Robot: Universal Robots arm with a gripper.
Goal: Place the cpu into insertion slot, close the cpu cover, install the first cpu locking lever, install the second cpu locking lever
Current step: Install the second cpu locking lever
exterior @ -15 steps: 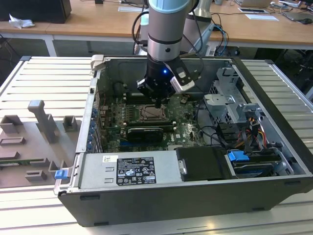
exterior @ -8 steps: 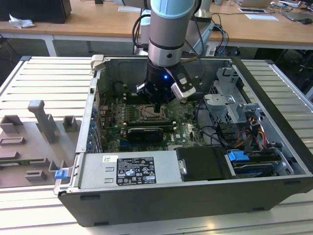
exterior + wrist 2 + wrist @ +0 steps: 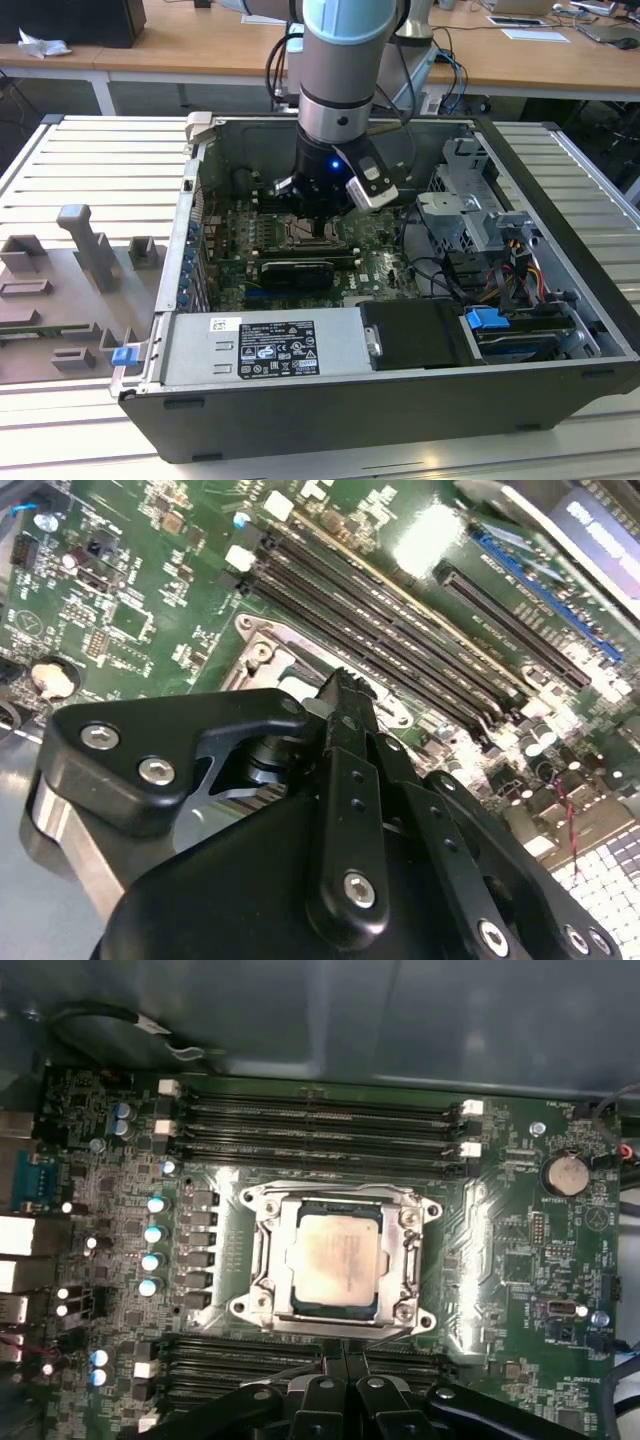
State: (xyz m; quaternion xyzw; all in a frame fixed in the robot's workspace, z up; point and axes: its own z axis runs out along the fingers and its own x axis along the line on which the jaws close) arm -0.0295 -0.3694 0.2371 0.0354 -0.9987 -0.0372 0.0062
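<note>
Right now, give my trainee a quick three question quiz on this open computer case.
1. True or false: the cpu already lies in the insertion slot.
2. The cpu cover is: A) folded down around the chip, B) lying on the table outside the case.
3. In the first wrist view, what runs along both long sides of the socket?

Key: 1 true. 2 A. 3 Long black memory slots.

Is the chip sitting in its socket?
Yes, in the first wrist view the chip lies flat inside the socket on the green board.
</note>
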